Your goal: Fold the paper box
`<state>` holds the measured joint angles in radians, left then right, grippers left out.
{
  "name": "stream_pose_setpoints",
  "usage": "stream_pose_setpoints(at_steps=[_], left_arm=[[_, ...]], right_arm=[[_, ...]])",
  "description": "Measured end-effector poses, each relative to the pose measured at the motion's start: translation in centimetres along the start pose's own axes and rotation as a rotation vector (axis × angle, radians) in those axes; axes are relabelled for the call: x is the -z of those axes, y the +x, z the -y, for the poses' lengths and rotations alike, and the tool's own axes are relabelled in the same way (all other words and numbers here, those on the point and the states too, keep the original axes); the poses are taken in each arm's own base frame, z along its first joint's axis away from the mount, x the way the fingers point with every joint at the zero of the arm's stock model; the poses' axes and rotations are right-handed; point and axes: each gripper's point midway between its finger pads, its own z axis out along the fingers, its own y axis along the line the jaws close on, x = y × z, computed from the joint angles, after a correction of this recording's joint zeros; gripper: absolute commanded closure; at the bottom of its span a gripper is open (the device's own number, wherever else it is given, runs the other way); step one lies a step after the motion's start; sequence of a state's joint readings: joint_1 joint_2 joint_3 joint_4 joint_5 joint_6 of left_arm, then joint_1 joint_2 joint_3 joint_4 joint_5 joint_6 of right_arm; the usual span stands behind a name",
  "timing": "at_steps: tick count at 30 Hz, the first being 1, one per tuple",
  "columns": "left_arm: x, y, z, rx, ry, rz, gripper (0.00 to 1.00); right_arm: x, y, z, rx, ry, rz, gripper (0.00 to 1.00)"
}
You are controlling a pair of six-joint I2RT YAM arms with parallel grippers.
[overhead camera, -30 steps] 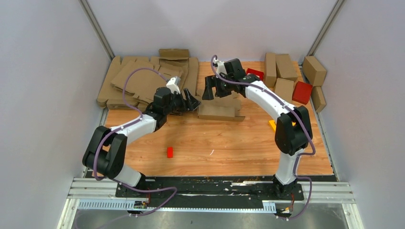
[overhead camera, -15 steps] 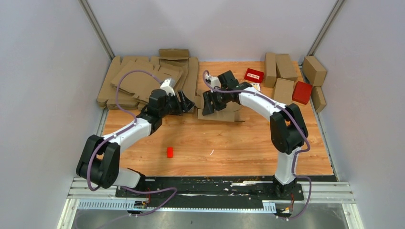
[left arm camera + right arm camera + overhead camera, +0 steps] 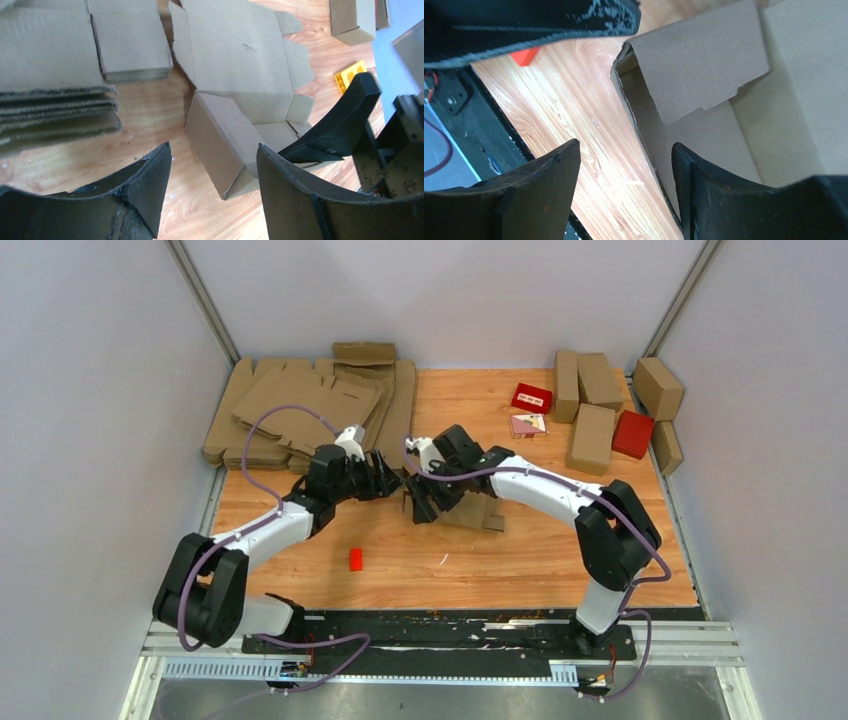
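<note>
The paper box (image 3: 472, 510) is a brown cardboard sheet, partly folded, lying mid-table. In the left wrist view one raised side wall (image 3: 225, 142) faces me, with the flat panel (image 3: 235, 55) behind it. My left gripper (image 3: 388, 480) is open and empty, just left of the box, its jaws (image 3: 212, 170) framing the box's near corner without touching it. My right gripper (image 3: 420, 504) is open at the box's left end. In the right wrist view (image 3: 624, 160) the side wall (image 3: 649, 145) stands between its fingers, with a bent flap (image 3: 699, 65) above.
A stack of flat cardboard sheets (image 3: 300, 405) lies at the back left. Several folded brown cartons (image 3: 595, 400) and two red boxes (image 3: 531, 397) (image 3: 632, 433) sit at the back right. A small red block (image 3: 355, 559) lies near the front. A yellow piece (image 3: 350, 75) lies right of the box.
My right gripper has come toward the near left, and the box has shifted that way with it. My left gripper has drawn back slightly and stays beside the box.
</note>
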<state>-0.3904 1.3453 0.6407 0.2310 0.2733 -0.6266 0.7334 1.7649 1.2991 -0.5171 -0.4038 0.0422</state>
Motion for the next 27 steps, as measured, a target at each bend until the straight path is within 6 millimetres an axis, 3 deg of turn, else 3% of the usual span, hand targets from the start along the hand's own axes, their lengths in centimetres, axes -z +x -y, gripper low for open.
stream_pose_setpoints(at_steps=[10,16,21,27], left_arm=[[2.0,1.1,0.5,-0.04,0.025,-0.029,0.27],[2.8,2.9,1.5,-0.087,0.06,-0.086,0.29],[2.8,5.6,2.7,-0.123,0.087,-0.158,0.3],[1.7,7.9,1.3,-0.116,0.033,-0.225,0.31]], right_arm=[[-1.9,6.0,-1.6,0.022,0.013,-0.091,0.23],[-1.9,6.9,-1.8,0.016,0.004,-0.048,0.21],[-2.5,8.2,-1.7,0.001,0.0,-0.035,0.21],[-2.9,8.4,-1.9,0.001,-0.006,-0.019,0.21]])
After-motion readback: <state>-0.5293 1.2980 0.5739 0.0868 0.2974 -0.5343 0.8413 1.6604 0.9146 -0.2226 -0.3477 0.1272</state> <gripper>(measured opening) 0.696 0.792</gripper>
